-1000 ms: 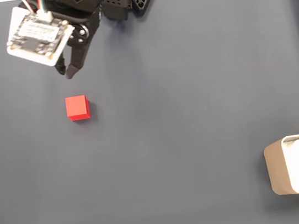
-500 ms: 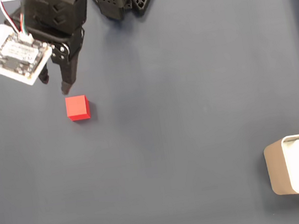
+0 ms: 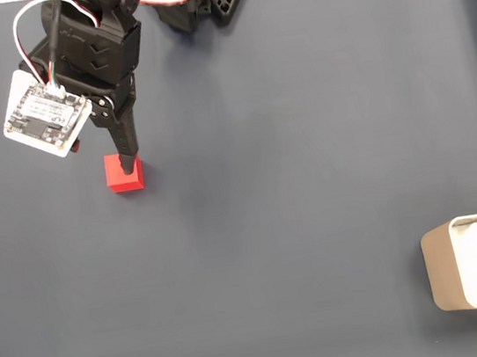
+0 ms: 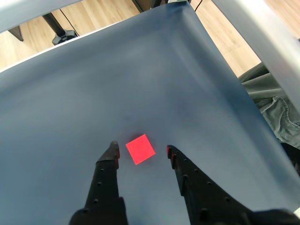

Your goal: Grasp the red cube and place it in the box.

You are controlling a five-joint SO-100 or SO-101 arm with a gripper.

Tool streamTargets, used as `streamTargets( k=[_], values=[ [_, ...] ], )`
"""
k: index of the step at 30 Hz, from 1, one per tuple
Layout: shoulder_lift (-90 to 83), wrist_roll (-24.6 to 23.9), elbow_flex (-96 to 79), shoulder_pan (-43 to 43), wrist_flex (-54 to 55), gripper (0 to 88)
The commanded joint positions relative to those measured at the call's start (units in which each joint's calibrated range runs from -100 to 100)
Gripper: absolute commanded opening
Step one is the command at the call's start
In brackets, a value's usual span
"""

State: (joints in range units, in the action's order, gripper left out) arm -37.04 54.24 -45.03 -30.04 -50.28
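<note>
on dark cloth (image 4: 70, 103), red cube (image 4: 140, 149) sits between gripper (image 4: 140, 151) fingertips.

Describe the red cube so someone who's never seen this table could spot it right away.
In the fixed view, start at the dark blue mat and go to its upper left, under the black arm. The red cube sits there, between the open gripper fingers; it is small, bright red, far from the beige box.
</note>
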Motion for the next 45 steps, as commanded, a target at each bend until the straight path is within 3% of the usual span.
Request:
streamTargets(
  k=[1, 19, 45],
  values=[
    [-2.3, 0.4, -2.1, -0.7, 3.4, 28.4],
    [-1.3, 1.9, -15.0, -1.3, 13.6, 33.8],
    [10.9, 2.3, -17.6, -0.9, 26.8, 39.2]
  ],
)
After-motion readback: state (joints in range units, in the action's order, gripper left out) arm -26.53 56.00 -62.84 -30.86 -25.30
